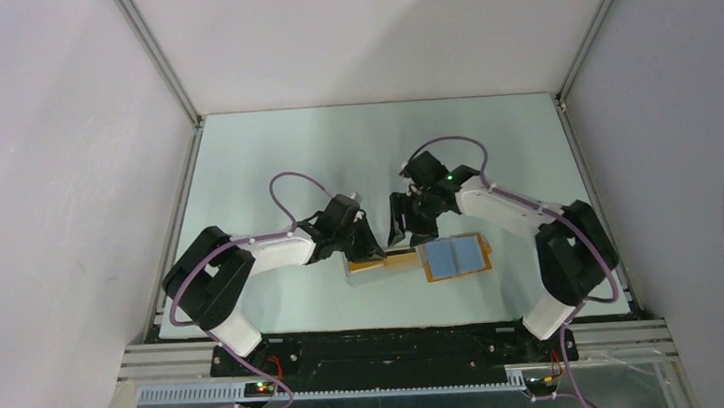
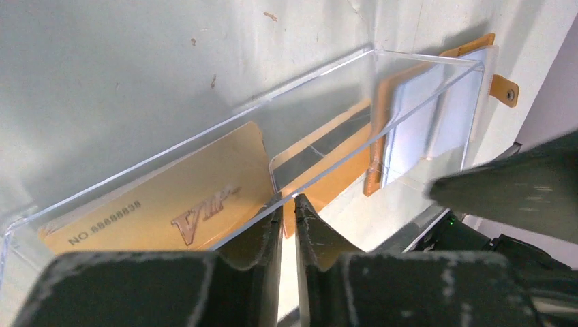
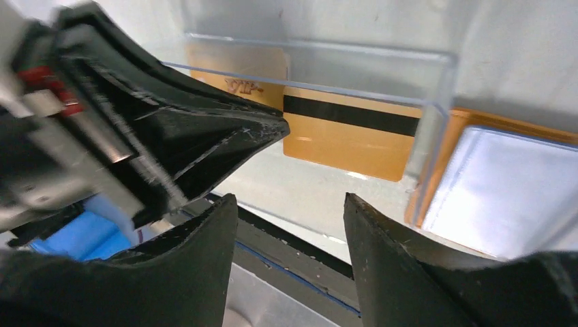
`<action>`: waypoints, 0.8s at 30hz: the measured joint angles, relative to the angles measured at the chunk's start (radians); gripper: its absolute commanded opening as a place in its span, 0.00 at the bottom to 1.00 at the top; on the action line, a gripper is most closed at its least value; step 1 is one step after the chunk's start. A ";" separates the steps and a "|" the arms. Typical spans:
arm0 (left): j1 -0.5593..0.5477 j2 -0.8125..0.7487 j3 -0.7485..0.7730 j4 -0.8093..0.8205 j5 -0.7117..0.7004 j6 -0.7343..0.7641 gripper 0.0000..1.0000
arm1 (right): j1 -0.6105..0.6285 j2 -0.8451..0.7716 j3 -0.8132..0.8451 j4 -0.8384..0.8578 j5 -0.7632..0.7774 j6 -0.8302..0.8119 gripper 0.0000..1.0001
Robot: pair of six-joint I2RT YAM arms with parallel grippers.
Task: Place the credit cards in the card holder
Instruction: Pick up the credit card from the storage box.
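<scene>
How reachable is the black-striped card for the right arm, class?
Probably yes, from above: the right fingers stand open short of the clear plastic box, whose top looks open. The black-striped card lies flat inside; the left fingers at the box wall crowd one side.

Clear glossy plastic box (image 3: pixel 307 51), smooth shiny gold credit cards (image 2: pixel 170 204), orange-tan leather-like card holder (image 3: pixel 470 120), sheeny blue-grey pockets (image 3: pixel 504 184), matt speckled tabletop (image 2: pixel 136 68), scuffed matt black left claw (image 2: pixel 287 203).

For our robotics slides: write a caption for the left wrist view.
Left pincer nearly shut at clear box wall; gold cards inside, card holder beyond.
</scene>
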 measured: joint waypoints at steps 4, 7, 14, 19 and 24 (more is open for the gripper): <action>-0.003 0.008 0.003 0.005 0.001 -0.003 0.11 | -0.064 -0.108 -0.011 0.002 0.021 -0.002 0.65; -0.007 0.010 0.007 0.002 0.007 -0.003 0.11 | -0.124 -0.154 -0.042 -0.003 0.041 -0.007 0.66; -0.025 0.028 0.043 -0.018 0.018 -0.002 0.13 | -0.196 -0.089 -0.116 -0.006 0.052 -0.022 0.58; -0.030 0.053 0.069 -0.014 0.035 -0.003 0.17 | -0.193 -0.024 -0.159 0.028 -0.007 -0.020 0.49; -0.033 0.060 0.069 0.002 0.042 0.008 0.38 | -0.187 -0.019 -0.164 0.053 -0.040 -0.019 0.44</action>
